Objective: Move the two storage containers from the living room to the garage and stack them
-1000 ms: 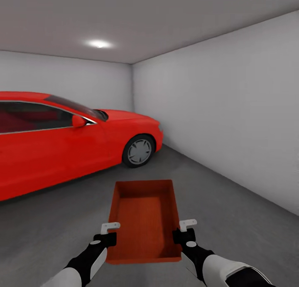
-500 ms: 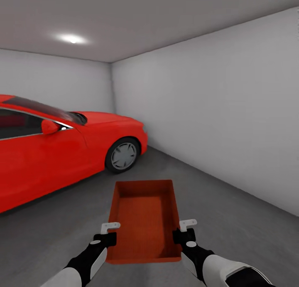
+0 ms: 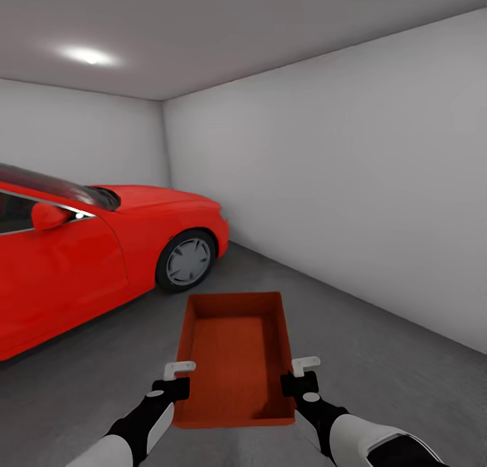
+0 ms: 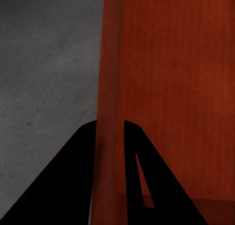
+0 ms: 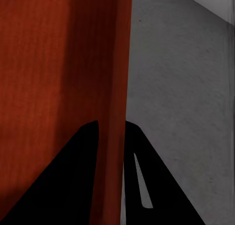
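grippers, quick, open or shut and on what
Left gripper: shut on the left wall of the orange-red rectangular storage container.
Right gripper: shut on the same container's right wall.

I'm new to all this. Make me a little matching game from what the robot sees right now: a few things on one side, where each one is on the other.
Things:
1. storage container
2. red car
3. ceiling light
4. floor

Places:
A. overhead, upper left of the head view
B. held between both grippers
C. parked at the left
D. grey surface beneath the container

Pairs: 1-B, 2-C, 3-A, 4-D
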Controlling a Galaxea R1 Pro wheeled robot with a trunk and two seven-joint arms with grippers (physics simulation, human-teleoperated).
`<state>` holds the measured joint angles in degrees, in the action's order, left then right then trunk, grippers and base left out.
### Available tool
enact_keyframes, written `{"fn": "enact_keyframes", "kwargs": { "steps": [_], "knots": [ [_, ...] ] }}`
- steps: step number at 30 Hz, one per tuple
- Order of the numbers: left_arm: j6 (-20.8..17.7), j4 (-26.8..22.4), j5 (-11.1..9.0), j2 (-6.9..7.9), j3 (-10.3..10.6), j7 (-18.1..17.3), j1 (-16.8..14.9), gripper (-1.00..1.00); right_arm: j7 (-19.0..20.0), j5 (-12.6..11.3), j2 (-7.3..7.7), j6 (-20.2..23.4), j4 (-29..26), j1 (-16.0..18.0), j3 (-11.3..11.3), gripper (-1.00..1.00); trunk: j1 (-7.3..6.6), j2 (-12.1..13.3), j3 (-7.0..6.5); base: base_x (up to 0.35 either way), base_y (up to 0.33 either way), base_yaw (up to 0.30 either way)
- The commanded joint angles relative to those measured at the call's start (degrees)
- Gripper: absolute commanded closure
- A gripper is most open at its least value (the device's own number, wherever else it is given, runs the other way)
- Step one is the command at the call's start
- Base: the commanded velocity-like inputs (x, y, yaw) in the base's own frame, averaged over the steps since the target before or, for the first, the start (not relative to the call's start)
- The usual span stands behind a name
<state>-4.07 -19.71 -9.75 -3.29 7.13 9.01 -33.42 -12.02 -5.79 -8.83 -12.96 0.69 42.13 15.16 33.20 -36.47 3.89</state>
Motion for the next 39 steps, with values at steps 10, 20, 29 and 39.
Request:
{"fn": "enact_keyframes", "kwargs": {
  "steps": [10,20,29,39],
  "knots": [
    [2.57,-0.33,-2.29,0.03,-1.59,4.97,-0.07,1.00,0.33,0.17,-0.02,0.04,0.10,-0.02,-2.07,1.00,0.05,-0.09,-0.18,0.322,0.158,-0.273],
    [2.57,-0.39,-2.29,0.03,-1.59,4.97,-0.07,1.00,0.33,0.17,-0.05,0.11,0.10,-0.03,-2.07,1.00,0.05,-0.09,-0.47,0.322,0.158,-0.275],
    [2.57,-0.39,-2.29,0.03,-1.59,4.97,-0.07,1.00,0.33,0.17,-0.03,0.12,0.10,-0.02,-2.09,1.00,0.05,-0.09,-0.71,0.322,0.158,-0.275],
    [2.57,-0.41,-2.29,0.08,-1.59,4.97,-0.07,1.00,0.33,0.17,-0.01,0.13,0.10,-0.02,-2.07,1.00,0.05,-0.09,-0.99,0.322,0.158,-0.275]
  ]
}}
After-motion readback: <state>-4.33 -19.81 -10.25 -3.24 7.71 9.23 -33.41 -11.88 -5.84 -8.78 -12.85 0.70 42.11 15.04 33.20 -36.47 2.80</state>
